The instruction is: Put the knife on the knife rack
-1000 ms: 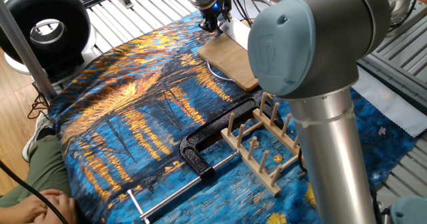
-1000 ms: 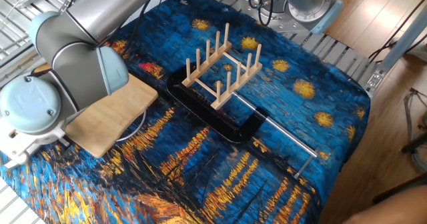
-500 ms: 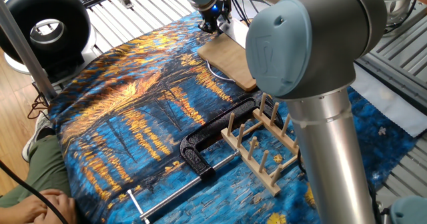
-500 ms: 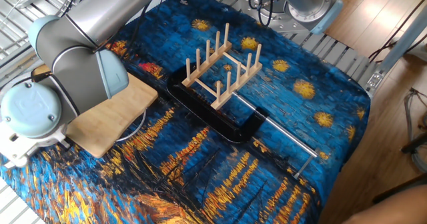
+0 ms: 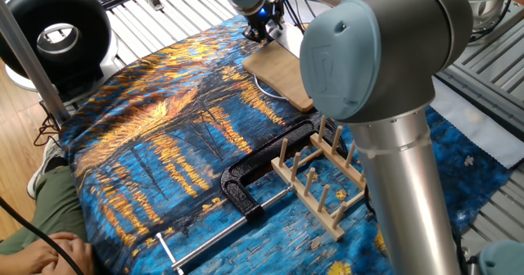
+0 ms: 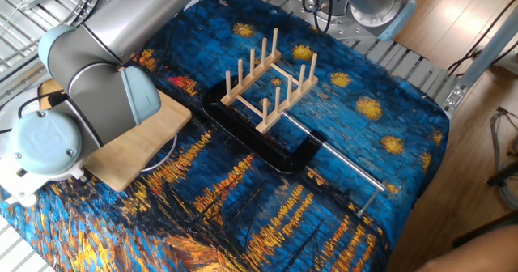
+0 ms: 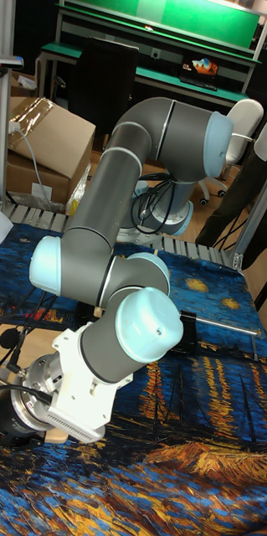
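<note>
The knife rack (image 5: 318, 179) (image 6: 269, 79) is a small light-wood frame with upright pegs, and it stands on the painted cloth with nothing in it. My gripper (image 5: 260, 28) hangs dark and small over the far end of the bamboo cutting board (image 5: 281, 72) (image 6: 133, 145); its fingers are too small to tell whether they are open or shut. A pale flat patch (image 5: 289, 35) lies just right of the gripper, and I cannot tell whether it is the knife. In the other fixed view my own arm hides the gripper.
A black metal clamp (image 5: 246, 182) (image 6: 267, 146) with a steel rod (image 6: 344, 168) lies along the rack's near side. My thick grey arm (image 5: 385, 87) blocks the right of one fixed view. A person's arm (image 5: 37, 246) rests at the cloth's lower-left corner.
The arm has shifted slightly: its big joint has drifted a little left in one fixed view and down-right in the other. The rack, clamp and board have not moved.
</note>
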Controlling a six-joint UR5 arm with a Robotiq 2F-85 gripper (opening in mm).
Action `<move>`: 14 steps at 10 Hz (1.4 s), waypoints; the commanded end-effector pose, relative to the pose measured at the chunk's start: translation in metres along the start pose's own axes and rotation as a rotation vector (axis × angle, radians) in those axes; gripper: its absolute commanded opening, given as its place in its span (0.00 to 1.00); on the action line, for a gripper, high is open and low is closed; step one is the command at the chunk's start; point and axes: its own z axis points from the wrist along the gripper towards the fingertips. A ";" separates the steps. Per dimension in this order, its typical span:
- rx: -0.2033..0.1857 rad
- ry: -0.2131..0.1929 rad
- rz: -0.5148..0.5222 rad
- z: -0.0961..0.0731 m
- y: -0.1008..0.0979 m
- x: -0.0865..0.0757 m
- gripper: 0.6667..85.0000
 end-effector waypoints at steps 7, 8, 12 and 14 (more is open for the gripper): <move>0.040 0.030 0.035 0.003 -0.005 0.005 0.52; 0.035 0.026 0.043 0.004 -0.002 0.003 0.52; 0.068 0.034 0.049 0.008 -0.003 0.003 0.53; 0.077 0.038 0.051 0.009 -0.003 0.004 0.53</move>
